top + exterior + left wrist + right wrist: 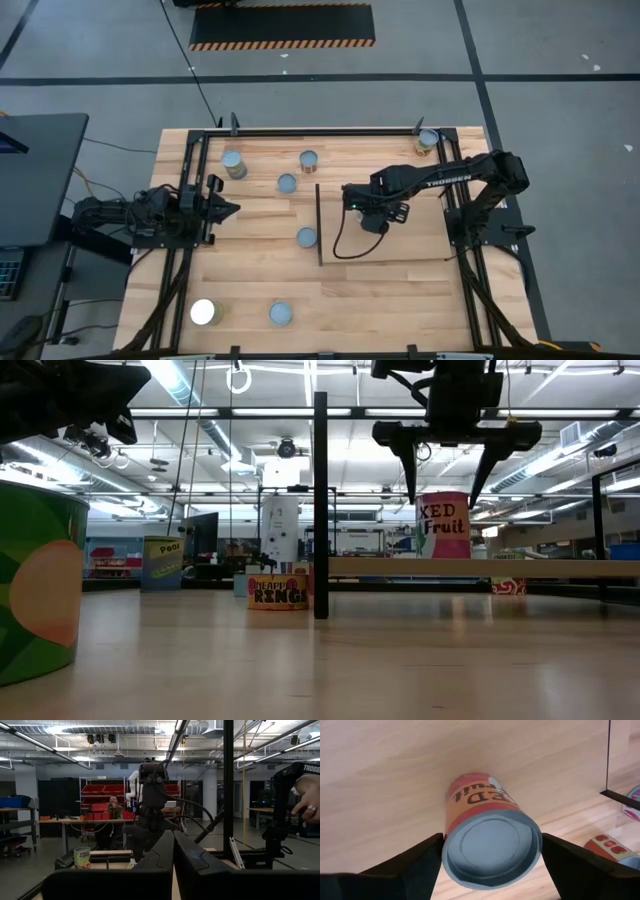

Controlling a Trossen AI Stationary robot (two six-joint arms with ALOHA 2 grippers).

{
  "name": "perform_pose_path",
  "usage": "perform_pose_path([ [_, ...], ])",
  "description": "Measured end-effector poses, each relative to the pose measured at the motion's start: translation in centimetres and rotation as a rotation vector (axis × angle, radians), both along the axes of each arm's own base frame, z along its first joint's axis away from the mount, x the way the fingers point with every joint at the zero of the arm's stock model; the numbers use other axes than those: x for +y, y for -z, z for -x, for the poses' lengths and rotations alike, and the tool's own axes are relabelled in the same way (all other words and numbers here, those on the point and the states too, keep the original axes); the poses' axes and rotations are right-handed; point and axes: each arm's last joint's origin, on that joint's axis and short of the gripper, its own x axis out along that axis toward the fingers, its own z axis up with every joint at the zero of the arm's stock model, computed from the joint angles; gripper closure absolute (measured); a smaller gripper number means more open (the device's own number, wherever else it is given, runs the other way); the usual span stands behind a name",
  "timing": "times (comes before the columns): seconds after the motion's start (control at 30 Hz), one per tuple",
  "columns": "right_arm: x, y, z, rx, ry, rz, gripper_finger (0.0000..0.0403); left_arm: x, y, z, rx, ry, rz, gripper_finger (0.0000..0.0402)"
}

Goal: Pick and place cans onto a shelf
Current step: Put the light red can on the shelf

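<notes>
The planked wooden worktop (260,290) is carrying the smooth pale wood shelf (420,240), where an orange-labelled tin with a blue-grey top (490,845) is standing upright. The right pincer (490,857) is hovering released just above it, fingers straddling without touching. The left pincer (228,209) is waiting clenched at the worktop's left.

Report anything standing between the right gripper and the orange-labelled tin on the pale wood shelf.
Nothing visible does. The open right gripper hangs directly above the orange-labelled tin, which stands upright on the pale wood shelf, one finger on either side.
</notes>
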Motion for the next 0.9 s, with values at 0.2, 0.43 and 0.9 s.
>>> perform_pose_path([
  [0.2, 1.2, -1.1, 0.5, -0.026, 0.02, 0.044, 0.0068, 0.0, 0.0, 0.0, 0.0, 0.0, 0.0, 0.039],
  [0.43, 0.7, -3.1, 3.0, 0.004, 0.42, -0.056, 0.0084, 0.0, 0.0, 0.0, 0.0, 0.0, 0.0, 0.039],
  [0.9, -1.3, 0.1, 3.7, -0.019, 1.456, -0.199, 0.0135, 0.0, 0.0, 0.0, 0.0, 0.0, 0.0, 0.039],
])
